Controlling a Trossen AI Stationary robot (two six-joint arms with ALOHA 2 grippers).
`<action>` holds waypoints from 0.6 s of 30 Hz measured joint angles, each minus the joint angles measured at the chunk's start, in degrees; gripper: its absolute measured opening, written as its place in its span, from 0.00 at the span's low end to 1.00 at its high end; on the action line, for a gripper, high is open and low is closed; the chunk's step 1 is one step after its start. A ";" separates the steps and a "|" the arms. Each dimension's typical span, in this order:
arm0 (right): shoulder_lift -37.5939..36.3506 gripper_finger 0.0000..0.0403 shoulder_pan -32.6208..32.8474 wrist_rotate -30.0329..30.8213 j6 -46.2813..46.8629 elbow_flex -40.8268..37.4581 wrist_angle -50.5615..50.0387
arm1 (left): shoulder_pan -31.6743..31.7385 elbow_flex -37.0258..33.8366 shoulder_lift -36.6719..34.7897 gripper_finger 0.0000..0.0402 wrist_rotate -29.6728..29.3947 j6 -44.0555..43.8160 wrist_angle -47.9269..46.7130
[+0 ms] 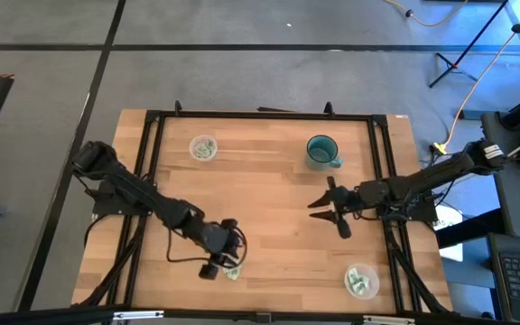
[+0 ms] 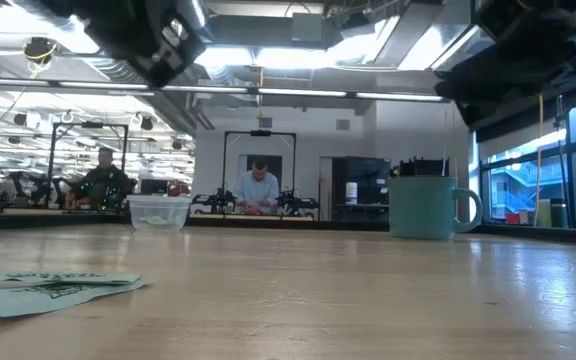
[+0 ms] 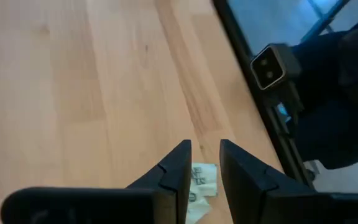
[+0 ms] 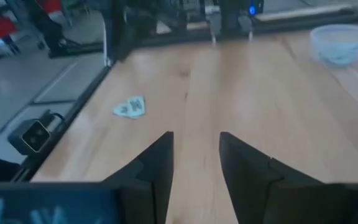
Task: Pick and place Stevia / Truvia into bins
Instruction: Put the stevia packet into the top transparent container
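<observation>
Two or three white-and-green Stevia sachets point(image 1: 234, 271) lie flat on the wooden table near its front edge. They also show in the low view point(image 2: 53, 290) and in the right wrist view point(image 4: 131, 107). My left gripper point(image 1: 229, 260) hangs above them, open by a narrow gap, and one sachet point(image 3: 202, 180) shows between its fingertips. In the low view it is well clear of the table point(image 2: 138, 35). My right gripper point(image 1: 325, 212) is open and empty over the table's right middle. One clear cup point(image 1: 203, 147) stands far left and another point(image 1: 361, 282) near right, each with sachets inside.
A teal mug point(image 1: 321, 152) stands at the far right, just beyond my right gripper. A black frame point(image 1: 152, 135) runs round the table's edges. Bare wood lies between the two arms. People sit at desks in the room beyond the table point(image 2: 259, 190).
</observation>
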 joint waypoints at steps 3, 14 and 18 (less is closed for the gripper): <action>-2.69 0.33 -0.01 0.15 0.13 -2.98 1.80 | -1.23 1.64 2.90 0.18 -1.10 -4.27 -2.70; -4.78 0.33 -0.06 0.18 -0.12 -5.86 2.96 | -3.95 2.54 11.96 0.19 -2.35 -5.71 -4.56; -4.76 0.33 -0.14 1.04 -0.26 -5.86 3.01 | -4.28 2.54 13.54 0.19 -2.57 -5.34 -4.47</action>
